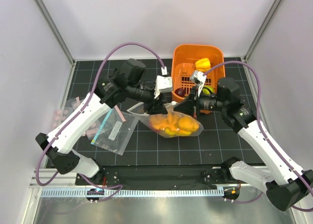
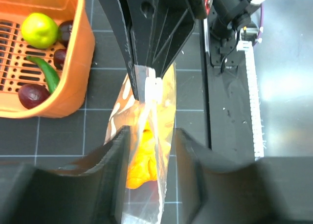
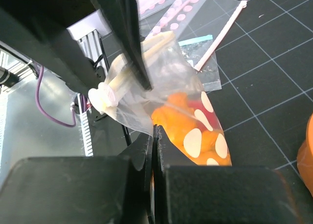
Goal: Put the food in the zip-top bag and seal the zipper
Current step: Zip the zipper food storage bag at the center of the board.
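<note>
The bag (image 1: pixel 195 128), holding orange fruit (image 1: pixel 172 124), hangs in the air in front of the basket (image 1: pixel 182 57); the right gripper (image 3: pixel 154 141) is clamped on its top edge; the left gripper (image 2: pixel 151 136) straddles that edge half-open (gripping nothing); it should close squarely on the zipper (image 2: pixel 145 131) before sliding.

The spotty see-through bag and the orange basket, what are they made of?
The clear floppy bag with white round dots looks like thin, glossy plastic film: it crinkles, and the orange toy food shows through it. The orange slotted basket is probably hard, smooth moulded plastic: its walls stand stiff.
</note>
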`<state>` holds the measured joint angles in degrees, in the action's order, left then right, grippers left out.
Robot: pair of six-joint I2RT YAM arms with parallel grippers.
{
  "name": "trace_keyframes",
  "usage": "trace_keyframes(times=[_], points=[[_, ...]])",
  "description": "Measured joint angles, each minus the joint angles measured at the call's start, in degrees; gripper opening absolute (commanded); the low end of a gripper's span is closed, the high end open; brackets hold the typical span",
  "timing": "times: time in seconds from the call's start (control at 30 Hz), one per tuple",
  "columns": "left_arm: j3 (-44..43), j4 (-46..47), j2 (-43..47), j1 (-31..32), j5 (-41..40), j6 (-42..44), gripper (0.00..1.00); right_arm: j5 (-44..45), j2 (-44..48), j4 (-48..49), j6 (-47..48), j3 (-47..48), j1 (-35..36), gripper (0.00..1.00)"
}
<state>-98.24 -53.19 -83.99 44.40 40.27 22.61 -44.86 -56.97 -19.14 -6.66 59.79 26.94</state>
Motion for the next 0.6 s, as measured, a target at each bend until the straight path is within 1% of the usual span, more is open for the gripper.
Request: trace_keyframes(times=[0.13, 0.23, 0.3, 0.37, 0.6], points=[[0.00, 1.90, 1.33, 0.11, 0.04, -1.31, 0.51, -1.03, -0.20, -0.55, 0.07, 0.63, 0.00, 0.01], [0.00, 3.91, 2.27, 0.13, 0.13, -1.92, 0.51, -1.81, -0.55, -0.74, 0.20, 1.73, 0.00, 0.01], [0.00, 4.85, 2.51, 0.13, 0.15, -2.51, 0.49, -2.16, -0.57, -0.74, 0.24, 2.03, 0.00, 0.01], [0.00, 5.60, 2.43, 0.13, 0.22, -2.91, 0.48, -2.51, -0.59, -0.85, 0.26, 2.25, 0.00, 0.01], [-1.01, 6.88, 1.31, 0.22, 0.52, -3.93, 0.50, -3.34, -0.81, -1.60, 0.28, 2.47, 0.00, 0.01]])
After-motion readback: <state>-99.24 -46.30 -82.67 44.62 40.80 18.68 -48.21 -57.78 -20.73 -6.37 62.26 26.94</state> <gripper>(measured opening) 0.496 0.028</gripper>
